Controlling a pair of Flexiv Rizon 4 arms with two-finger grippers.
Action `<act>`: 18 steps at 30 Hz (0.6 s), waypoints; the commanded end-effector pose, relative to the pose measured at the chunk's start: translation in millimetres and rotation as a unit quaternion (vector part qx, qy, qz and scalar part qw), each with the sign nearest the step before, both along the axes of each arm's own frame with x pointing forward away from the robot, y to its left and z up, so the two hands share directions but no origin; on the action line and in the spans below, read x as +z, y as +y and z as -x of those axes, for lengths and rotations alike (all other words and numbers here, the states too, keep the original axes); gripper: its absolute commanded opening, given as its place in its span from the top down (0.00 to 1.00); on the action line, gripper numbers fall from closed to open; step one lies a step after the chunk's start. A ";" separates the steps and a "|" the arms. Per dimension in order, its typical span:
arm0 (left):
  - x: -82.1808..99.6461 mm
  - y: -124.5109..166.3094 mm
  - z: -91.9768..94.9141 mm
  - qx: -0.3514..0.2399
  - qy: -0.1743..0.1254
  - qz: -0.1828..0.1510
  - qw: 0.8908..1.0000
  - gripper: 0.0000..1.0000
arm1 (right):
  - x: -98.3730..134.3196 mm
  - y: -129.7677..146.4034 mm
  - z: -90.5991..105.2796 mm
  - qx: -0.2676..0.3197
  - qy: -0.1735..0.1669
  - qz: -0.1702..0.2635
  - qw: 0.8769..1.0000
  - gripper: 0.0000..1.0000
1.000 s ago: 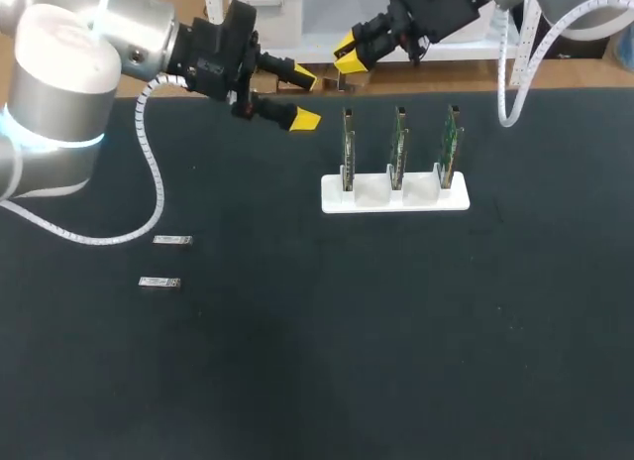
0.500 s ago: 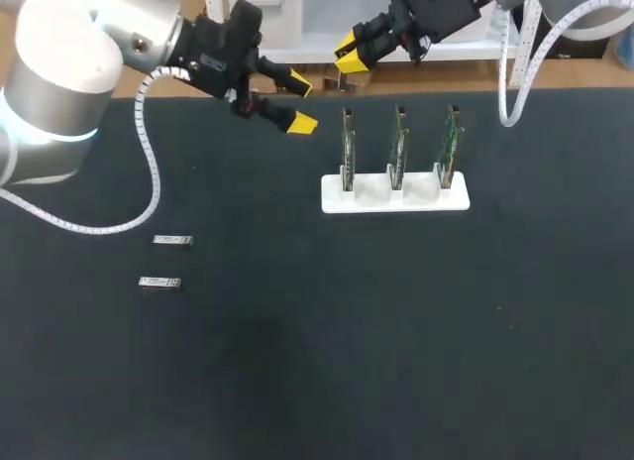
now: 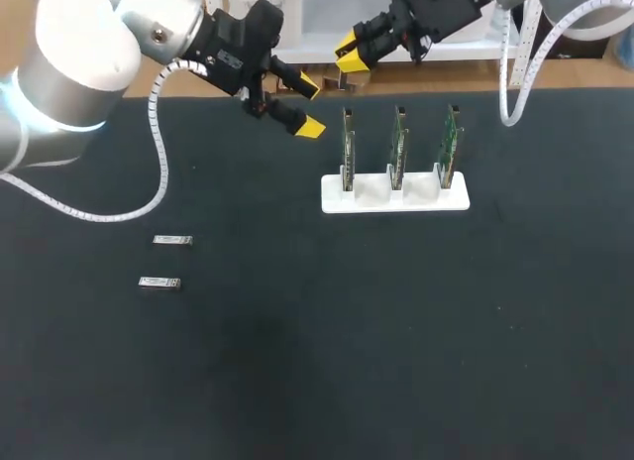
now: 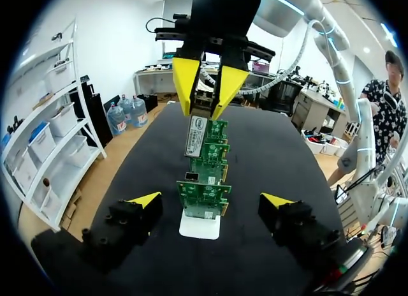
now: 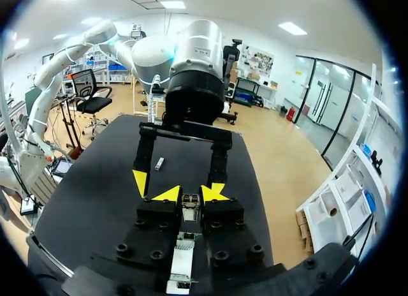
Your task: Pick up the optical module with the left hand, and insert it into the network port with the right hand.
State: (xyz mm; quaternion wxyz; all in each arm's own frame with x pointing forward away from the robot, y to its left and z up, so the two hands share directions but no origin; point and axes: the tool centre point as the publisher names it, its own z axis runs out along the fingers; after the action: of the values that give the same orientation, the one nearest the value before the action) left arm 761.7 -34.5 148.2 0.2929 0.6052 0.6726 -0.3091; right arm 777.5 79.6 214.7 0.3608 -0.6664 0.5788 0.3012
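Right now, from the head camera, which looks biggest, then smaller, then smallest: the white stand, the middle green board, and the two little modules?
1. stand
2. middle board, seen edge-on, so thin but tall
3. modules: both look the same size, so I cannot rank one over the other

The left tool (image 3: 309, 105) has drifted a little along the surface's far edge toward the white rack (image 3: 394, 194) of upright circuit boards (image 3: 349, 143). Its spread fingers now sit closer to the nearest board than a second ago. The left arm (image 3: 84, 58) behind it has swung the same way, its big pale joint shifting inward from the left edge and toward the far side.
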 end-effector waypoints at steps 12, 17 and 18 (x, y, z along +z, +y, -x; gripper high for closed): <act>3.0 2.7 -6.7 0.002 -0.006 -0.003 1.000 0.00 | 0.9 -0.6 2.5 -0.001 -0.002 0.000 1.000 1.00; 4.0 2.2 -10.2 0.003 -0.007 -0.002 1.000 0.00 | 0.6 -1.1 2.0 -0.001 -0.001 0.001 1.000 1.00; 4.4 2.2 -10.8 0.003 -0.007 -0.002 1.000 0.00 | 0.6 -1.2 1.9 -0.001 -0.002 0.001 1.000 1.00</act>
State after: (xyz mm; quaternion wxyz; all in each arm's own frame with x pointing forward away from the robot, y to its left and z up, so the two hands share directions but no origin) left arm 768.7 -30.5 151.5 0.3021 0.6051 0.6714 -0.3031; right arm 777.2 79.1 215.1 0.3604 -0.6672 0.5786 0.3003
